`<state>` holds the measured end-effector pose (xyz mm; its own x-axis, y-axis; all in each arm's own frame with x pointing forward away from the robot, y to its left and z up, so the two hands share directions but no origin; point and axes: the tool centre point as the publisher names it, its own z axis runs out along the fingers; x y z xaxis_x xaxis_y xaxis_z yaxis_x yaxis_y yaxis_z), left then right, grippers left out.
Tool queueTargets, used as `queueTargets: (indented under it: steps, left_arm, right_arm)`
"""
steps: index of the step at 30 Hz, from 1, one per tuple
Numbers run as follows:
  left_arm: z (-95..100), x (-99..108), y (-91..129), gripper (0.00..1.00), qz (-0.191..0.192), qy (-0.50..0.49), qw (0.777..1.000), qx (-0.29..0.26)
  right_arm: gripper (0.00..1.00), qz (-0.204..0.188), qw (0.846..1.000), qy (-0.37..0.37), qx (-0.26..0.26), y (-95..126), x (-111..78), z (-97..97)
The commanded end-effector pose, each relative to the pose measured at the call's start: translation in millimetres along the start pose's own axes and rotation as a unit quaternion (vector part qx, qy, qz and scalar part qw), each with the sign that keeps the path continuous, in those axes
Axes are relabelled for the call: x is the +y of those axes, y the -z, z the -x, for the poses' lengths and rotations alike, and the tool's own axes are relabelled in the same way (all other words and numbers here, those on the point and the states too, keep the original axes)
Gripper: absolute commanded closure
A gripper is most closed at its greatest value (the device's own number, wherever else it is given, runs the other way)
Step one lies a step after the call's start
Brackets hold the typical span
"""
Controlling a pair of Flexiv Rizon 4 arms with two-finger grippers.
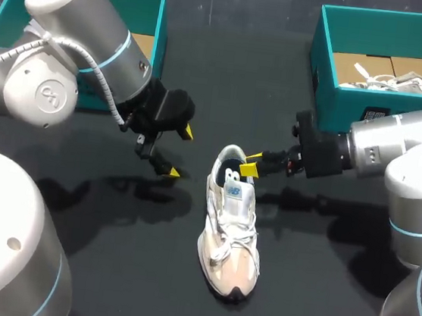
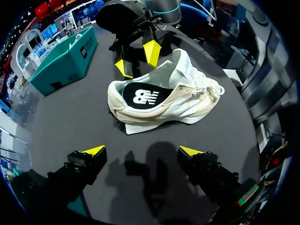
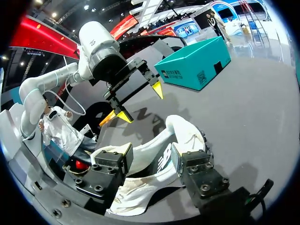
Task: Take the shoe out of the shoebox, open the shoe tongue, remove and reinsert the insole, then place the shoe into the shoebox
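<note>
Left gripper (image 1: 180, 151) gapes empty near the white mesh shoe (image 1: 231, 233) standing mid-desk, its dark insole (image 2: 140, 96) showing; right gripper (image 2: 138, 60) hangs spread at its heel.

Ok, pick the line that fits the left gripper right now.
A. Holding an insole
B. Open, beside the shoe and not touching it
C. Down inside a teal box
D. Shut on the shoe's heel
B: the left gripper has its yellow tips spread with nothing between them, and it stands apart from the shoe, which sits on the table.
</note>
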<state>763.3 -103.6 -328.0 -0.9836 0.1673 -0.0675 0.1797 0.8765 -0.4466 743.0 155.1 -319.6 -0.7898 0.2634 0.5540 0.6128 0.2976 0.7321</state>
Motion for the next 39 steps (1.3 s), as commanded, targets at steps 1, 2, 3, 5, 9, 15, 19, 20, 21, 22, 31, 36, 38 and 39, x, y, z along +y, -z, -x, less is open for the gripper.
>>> queueTargets:
  steps: [1, 2, 3, 5, 9, 15, 19, 20, 21, 22, 31, 36, 38, 39]
  left_arm:
    - [-3.3, 9, 19, 0.0, 0.007, -0.007, 1.0, 0.0]
    - [-2.9, 11, 22, 0.0, 0.008, -0.009, 1.0, -0.001]
    - [-2.1, 14, 26, 0.0, 0.008, -0.01, 1.0, -0.001]
    - [-1.3, 17, 31, 0.0, 0.008, -0.01, 1.0, -0.001]
    - [0.9, 27, 46, 0.0, 0.013, -0.015, 1.0, -0.005]
    - [7.2, 45, 68, 0.0, 0.014, -0.023, 1.0, -0.002]
    - [13.0, 56, 87, 0.0, 0.019, -0.034, 0.999, -0.004]
    - [14.1, 58, 91, 0.0, 0.019, -0.035, 0.999, -0.005]
    - [16.1, 60, 98, 0.0, 0.017, -0.04, 0.999, -0.005]
    - [17.6, 62, 102, 0.0, 0.018, -0.043, 0.999, -0.006]
    - [34.2, 82, 136, 0.0, 0.026, -0.062, 0.998, -0.004]
    - [34.2, 82, 136, 0.0, 0.026, -0.062, 0.998, -0.004]
    - [34.2, 82, 136, 0.0, 0.026, -0.062, 0.998, -0.004]
    - [34.2, 82, 136, 0.0, 0.026, -0.062, 0.998, -0.004]
  right_arm:
    - [0.49, -0.015, 1.0, -0.014, -0.013, 22, -3.2, -3.5]
    - [0.49, -0.019, 1.0, -0.018, -0.015, 24, -3.8, -2.6]
    - [0.5, -0.025, 0.999, -0.024, -0.02, 28, -4.5, -1.9]
    - [0.49, -0.033, 0.998, -0.035, -0.029, 35, -5.1, -0.3]
    - [0.5, -0.052, 0.996, -0.051, -0.047, 49, -3.9, -1.0]
    - [0.51, -0.084, 0.99, -0.084, -0.081, 70, -3.1, -1.0]
    - [0.51, -0.109, 0.982, -0.109, -0.105, 83, -0.7, -5.6]
    - [0.51, -0.116, 0.98, -0.115, -0.113, 85, 0.1, -7.0]
    - [0.52, -0.128, 0.976, -0.124, -0.126, 88, 1.5, -9.7]
    - [0.52, -0.132, 0.974, -0.128, -0.13, 91, 3.0, -12.2]
    - [1.0, -0.164, 0.953, -0.168, -0.191, 106, 13.7, -29.9]
    - [1.0, -0.168, 0.927, -0.212, -0.26, 111, 25.7, -38.4]
    - [1.0, -0.158, 0.913, -0.232, -0.296, 110, 32.7, -44.8]
    - [1.0, -0.141, 0.905, -0.231, -0.328, 111, 38.0, -49.9]
